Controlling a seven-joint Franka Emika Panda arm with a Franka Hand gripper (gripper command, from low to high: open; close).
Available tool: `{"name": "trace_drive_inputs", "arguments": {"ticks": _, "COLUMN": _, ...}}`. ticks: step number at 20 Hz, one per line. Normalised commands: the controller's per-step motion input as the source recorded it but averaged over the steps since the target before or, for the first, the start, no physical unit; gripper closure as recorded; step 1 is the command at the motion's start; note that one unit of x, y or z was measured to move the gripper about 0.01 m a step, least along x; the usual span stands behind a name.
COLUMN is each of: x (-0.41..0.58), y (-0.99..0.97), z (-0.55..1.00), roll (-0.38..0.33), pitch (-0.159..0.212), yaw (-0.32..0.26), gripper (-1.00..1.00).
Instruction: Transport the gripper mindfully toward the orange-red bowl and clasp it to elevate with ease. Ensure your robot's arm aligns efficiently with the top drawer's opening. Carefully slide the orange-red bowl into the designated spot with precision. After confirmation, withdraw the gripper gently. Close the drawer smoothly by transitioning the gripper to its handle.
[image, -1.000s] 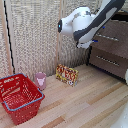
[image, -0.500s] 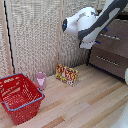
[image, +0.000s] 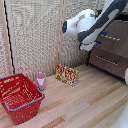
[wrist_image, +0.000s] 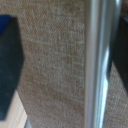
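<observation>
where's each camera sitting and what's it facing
Exterior view: off the arm, looking across the wooden floor at a woven screen, the red basket, the pink cup and the drawers; the robot's arm shows at upper right.
Wrist view: on the wrist, right up against the grey-brown top drawer, the handle between the dark fingers of the end effector.
Shared: the drawer unit; the orange-red bowl shows in neither.

My arm (image: 100, 22) has pushed farther toward the exterior view's right and a little lower, carrying my gripper (image: 95, 44) in against the top drawer (image: 115, 37). Up close, its handle (wrist_image: 97, 65) now runs between my two dark fingers (wrist_image: 7, 65).
</observation>
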Motion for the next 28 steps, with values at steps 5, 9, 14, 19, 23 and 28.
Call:
{"name": "trace_drive_inputs", "arguments": {"ticks": 5, "x": -0.015, "y": -0.08, "z": 0.15, "roll": 0.003, "pitch": 0.092, "yaw": 0.0, "gripper": 1.0}}
{"name": "trace_drive_inputs", "arguments": {"ticks": 9, "x": -0.335, "y": -0.43, "z": 0.61, "roll": 0.004, "pitch": 0.028, "yaw": 0.0, "gripper": 1.0}}
{"name": "trace_drive_inputs", "arguments": {"ticks": 14, "x": -0.081, "y": -0.35, "z": 0.86, "roll": -0.028, "pitch": 0.093, "yaw": -0.006, "gripper": 1.0}}
{"name": "trace_drive_inputs", "arguments": {"ticks": 19, "x": -0.029, "y": -0.42, "z": 0.72, "roll": -0.018, "pitch": 0.112, "yaw": 0.0, "gripper": 1.0}}
{"name": "trace_drive_inputs", "arguments": {"ticks": 23, "x": -0.003, "y": -0.35, "z": 0.35, "roll": -0.052, "pitch": 0.001, "yaw": 0.01, "gripper": 1.0}}
{"name": "trace_drive_inputs", "arguments": {"ticks": 28, "x": 0.041, "y": -0.47, "z": 0.02, "roll": -0.112, "pitch": -0.047, "yaw": -0.028, "gripper": 1.0}}
